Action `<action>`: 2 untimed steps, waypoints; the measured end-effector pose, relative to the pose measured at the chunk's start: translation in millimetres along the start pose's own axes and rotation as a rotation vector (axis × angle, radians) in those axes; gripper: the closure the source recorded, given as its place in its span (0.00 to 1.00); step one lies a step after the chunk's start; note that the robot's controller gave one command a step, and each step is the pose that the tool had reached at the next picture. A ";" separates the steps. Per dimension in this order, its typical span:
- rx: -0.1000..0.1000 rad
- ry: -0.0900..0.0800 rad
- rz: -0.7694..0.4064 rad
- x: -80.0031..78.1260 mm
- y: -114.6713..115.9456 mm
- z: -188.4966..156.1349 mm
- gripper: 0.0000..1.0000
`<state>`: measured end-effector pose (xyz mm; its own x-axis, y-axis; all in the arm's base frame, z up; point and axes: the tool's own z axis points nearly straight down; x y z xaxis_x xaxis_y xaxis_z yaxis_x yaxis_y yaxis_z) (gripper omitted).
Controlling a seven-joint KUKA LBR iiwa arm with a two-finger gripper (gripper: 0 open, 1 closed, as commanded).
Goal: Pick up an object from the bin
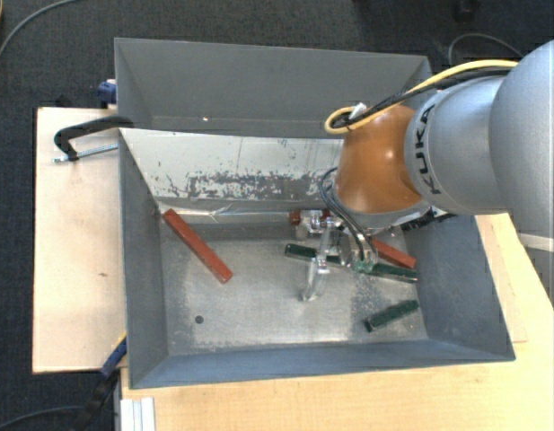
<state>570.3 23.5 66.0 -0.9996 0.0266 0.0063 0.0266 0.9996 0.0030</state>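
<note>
My gripper [314, 281] hangs low over the middle of the bin floor, under the orange wrist cover. A short dark green bar [300, 251] lies just left of it and seems to touch its upper part. Whether the bar is gripped I cannot make out. To the right of the gripper a second green bar [391, 274] lies flat, with a red bar [395, 257] just behind it. A third green bar [391, 314] rests nearer the front right corner.
A long red-brown bar [197, 245] lies slanted at the left of the bin floor. A small reddish piece [297, 216] sits by the back wall. The arm and its cover hide the bin's back right part.
</note>
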 end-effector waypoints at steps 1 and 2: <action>0.002 -0.007 0.002 -1.9 -2.2 -4.9 1.00; 0.005 -0.022 -0.193 -16.9 -32.7 -153.9 1.00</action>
